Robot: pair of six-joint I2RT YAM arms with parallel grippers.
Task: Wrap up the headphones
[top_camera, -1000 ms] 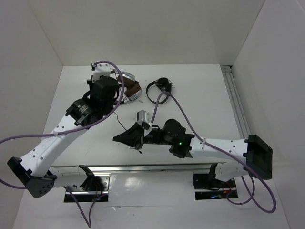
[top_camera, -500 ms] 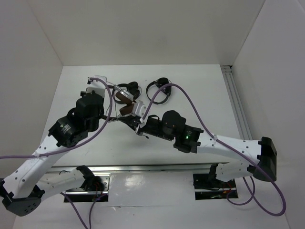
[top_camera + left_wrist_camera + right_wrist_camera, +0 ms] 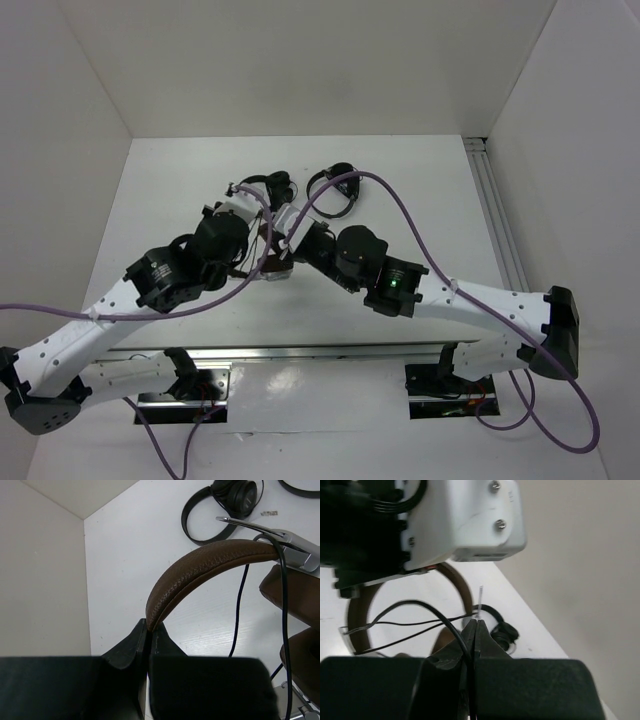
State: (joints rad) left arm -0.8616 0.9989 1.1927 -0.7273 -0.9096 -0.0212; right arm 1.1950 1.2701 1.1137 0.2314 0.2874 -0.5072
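Observation:
The headphones show in the left wrist view: a brown headband [image 3: 200, 567], a silver earcup arm [image 3: 295, 550] and brown ear pads [image 3: 292, 597]. My left gripper [image 3: 149, 626] is shut on the near end of the headband and holds the headphones above the table. The thin black cable [image 3: 284, 605] hangs down past the ear pads. My right gripper [image 3: 476, 625] is shut on the cable [image 3: 447, 625], which loops to the left in front of the headband [image 3: 462, 587]. In the top view the two wrists meet at mid-table and mostly hide the headphones [image 3: 268, 252].
Two small all-black headphones [image 3: 276, 186] [image 3: 335, 186] lie on the white table just beyond the grippers. The left wrist's white camera housing [image 3: 465, 520] hangs close above my right gripper. A metal rail [image 3: 495, 210] runs along the right edge.
My left arm has carried the headphones a little lower and toward the near edge. My right gripper has moved up and away from the near edge with the cable, close beside the left wrist.

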